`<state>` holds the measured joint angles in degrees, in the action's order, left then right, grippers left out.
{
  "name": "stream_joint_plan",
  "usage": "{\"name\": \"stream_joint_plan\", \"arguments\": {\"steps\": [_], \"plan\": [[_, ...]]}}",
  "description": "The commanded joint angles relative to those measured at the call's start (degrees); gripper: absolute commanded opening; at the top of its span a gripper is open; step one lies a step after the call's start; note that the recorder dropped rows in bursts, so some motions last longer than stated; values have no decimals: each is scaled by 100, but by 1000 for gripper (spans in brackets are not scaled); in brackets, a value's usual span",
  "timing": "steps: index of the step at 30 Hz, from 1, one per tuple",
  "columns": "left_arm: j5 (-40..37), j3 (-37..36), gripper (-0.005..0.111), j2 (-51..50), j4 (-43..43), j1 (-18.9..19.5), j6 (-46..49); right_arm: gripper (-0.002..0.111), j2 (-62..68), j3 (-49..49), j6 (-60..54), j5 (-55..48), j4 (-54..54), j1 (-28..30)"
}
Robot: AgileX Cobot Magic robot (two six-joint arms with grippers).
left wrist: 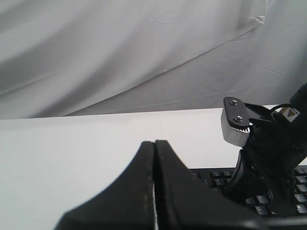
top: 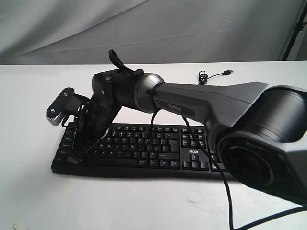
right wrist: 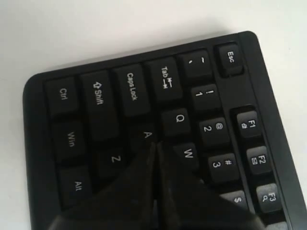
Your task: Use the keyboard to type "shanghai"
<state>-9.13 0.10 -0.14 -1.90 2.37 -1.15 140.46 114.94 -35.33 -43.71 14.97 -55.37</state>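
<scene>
The black keyboard (top: 158, 148) lies across the white table, with its number pad and "acer" logo toward the right. My right arm (top: 192, 103) reaches over it to its left end. In the right wrist view, my right gripper (right wrist: 156, 143) is shut and empty. Its tips point down at the edge of the A key (right wrist: 142, 136), between A, Q and W, and they hide the keys beneath. I cannot tell whether they touch. My left gripper (left wrist: 155, 142) is shut on nothing and held off the keyboard's (left wrist: 216, 179) left end, facing the grey cloth at the back.
The keyboard's thin USB cable (top: 216, 75) curls on the table behind it, unplugged. A black arm cable (top: 225, 191) runs over the keyboard's right part to the front. The right arm's big elbow joint (top: 261, 143) hangs at the right. Grey cloth (top: 144, 28) hangs behind the table.
</scene>
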Motion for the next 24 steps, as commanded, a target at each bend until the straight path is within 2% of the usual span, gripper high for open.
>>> {"name": "stream_joint_plan", "arguments": {"steps": [1,8,15,24], "plan": [[34,-10,0,14,0,-37,-15,0,-10,19,-57,-2,81,1],[34,-10,0,14,0,-37,-15,0,31,19,-57,-90,97,1],[34,-10,0,14,0,-37,-15,0,-677,-8,262,-603,-561,1],[34,-10,0,14,0,-37,-15,0,-1499,-1994,366,528,-287,296]]}}
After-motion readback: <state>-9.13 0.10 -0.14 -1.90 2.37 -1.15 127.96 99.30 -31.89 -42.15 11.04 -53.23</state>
